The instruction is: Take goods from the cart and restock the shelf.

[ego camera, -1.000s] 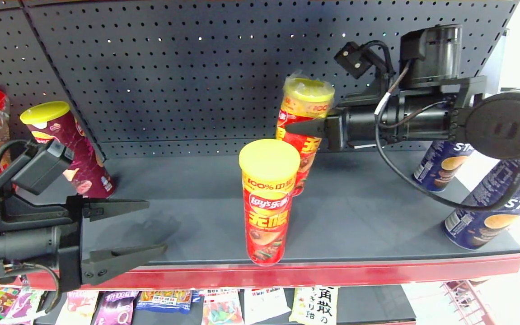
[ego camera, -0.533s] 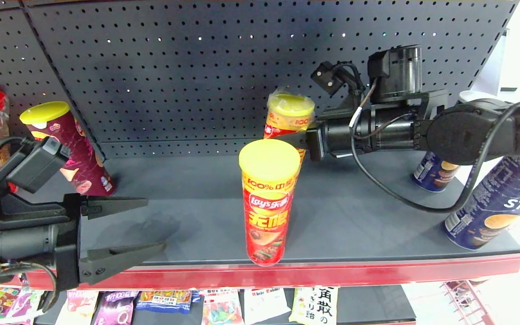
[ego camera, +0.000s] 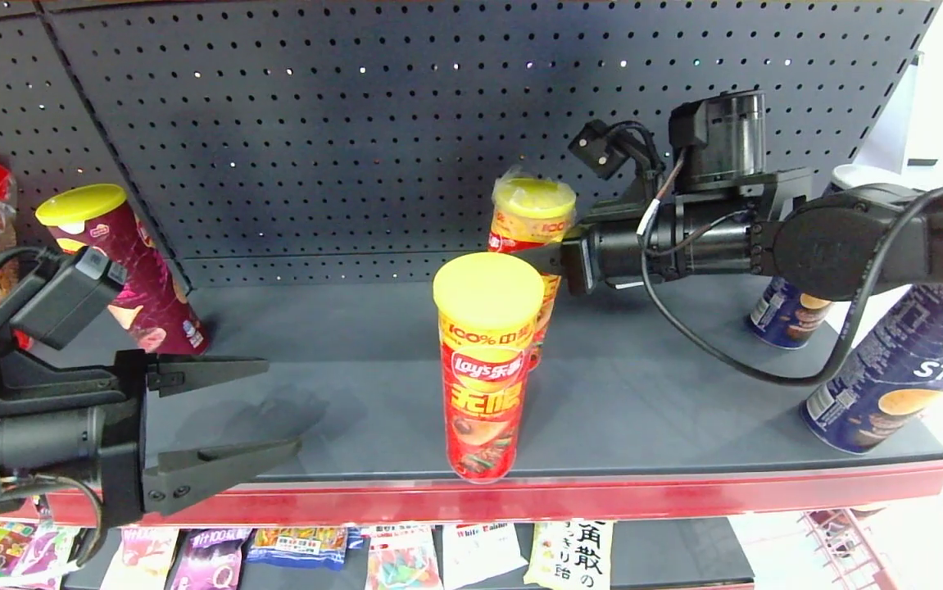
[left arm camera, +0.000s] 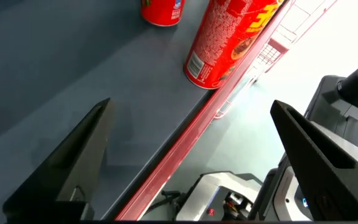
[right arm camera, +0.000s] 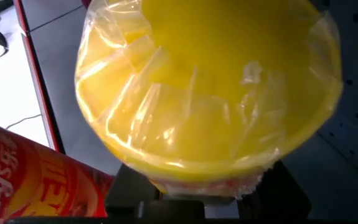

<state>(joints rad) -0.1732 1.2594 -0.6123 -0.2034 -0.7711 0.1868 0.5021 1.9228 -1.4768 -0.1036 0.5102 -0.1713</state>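
Gripping a red crisp can with a yellow lid (ego camera: 530, 215), the right gripper (ego camera: 538, 252) reaches in from the right side of the shelf (ego camera: 651, 393), its jaws closed on the can's upper body just under the lid; the can stands upright near the back edge of the shelf, close to the pegboard wall (ego camera: 356, 123). In the right wrist view the same lid (right arm camera: 210, 87) is covered in crinkled clear film, with the right gripper's (right arm camera: 203, 202) dark jaws either side of the can below it. In the left wrist view the base of this can (left arm camera: 162, 11) sits at the shelf surface; whether it rests its weight there cannot be told.

A second red can with a yellow lid (ego camera: 487, 369) stands upright at the front edge of the shelf, about midway along it, in front of the held can and apart from it; the left wrist view shows it (left arm camera: 228, 43) just inside the red front lip (ego camera: 684, 492).

The left gripper (ego camera: 283, 407) hangs at the front left corner of the shelf, jaws spread wide and holding nothing; in the left wrist view the left gripper (left arm camera: 191, 106) straddles the front lip, one jaw over the shelf and one beyond it.

A purple can with a yellow lid (ego camera: 135, 270) stands on the shelf at the back left; two blue cans (ego camera: 791, 307) (ego camera: 897, 377) stand tilted toward the right edge, one at the back and one near the front corner; coloured packets (ego camera: 389, 557) hang below the front lip.
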